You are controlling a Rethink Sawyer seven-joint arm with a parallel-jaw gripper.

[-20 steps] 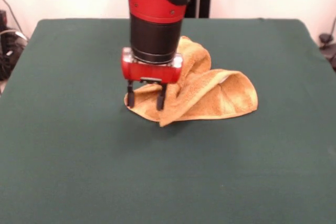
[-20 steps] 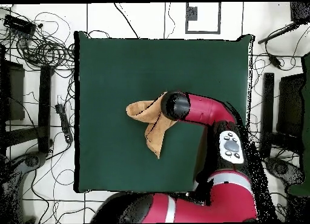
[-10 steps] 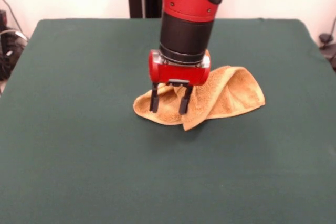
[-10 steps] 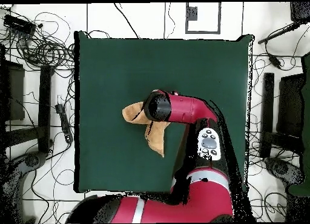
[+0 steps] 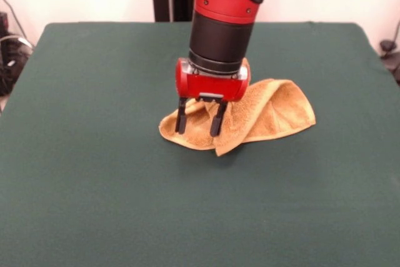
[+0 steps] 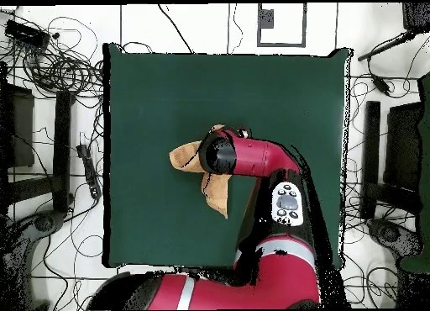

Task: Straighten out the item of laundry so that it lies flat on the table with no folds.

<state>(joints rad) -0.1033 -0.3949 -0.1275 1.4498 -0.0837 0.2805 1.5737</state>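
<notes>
The item of laundry point(image 5: 269, 114), a golden-orange towel, lies crumpled and folded over itself near the middle of the table point(image 5: 94, 186). My gripper point(image 5: 197, 131) points straight down over the towel's left part. Its two black fingers point(image 5: 180, 120) stand apart, open, with their tips at the cloth's folds. From overhead the arm's wrist covers the gripper, and the towel point(image 6: 183, 156) shows to its left, with a flap point(image 6: 218, 197) below it. The towel's middle is hidden by the arm only in the overhead view.
The green table point(image 6: 151, 89) stretches wide on all sides of the towel. Cables point(image 6: 59, 68) and dark equipment lie on the floor around the table's edges.
Over the last second the arm moved right in the front view, and the towel shifted right with it and its raised hump is now mostly hidden behind the arm. In the last half second almost nothing moved.
</notes>
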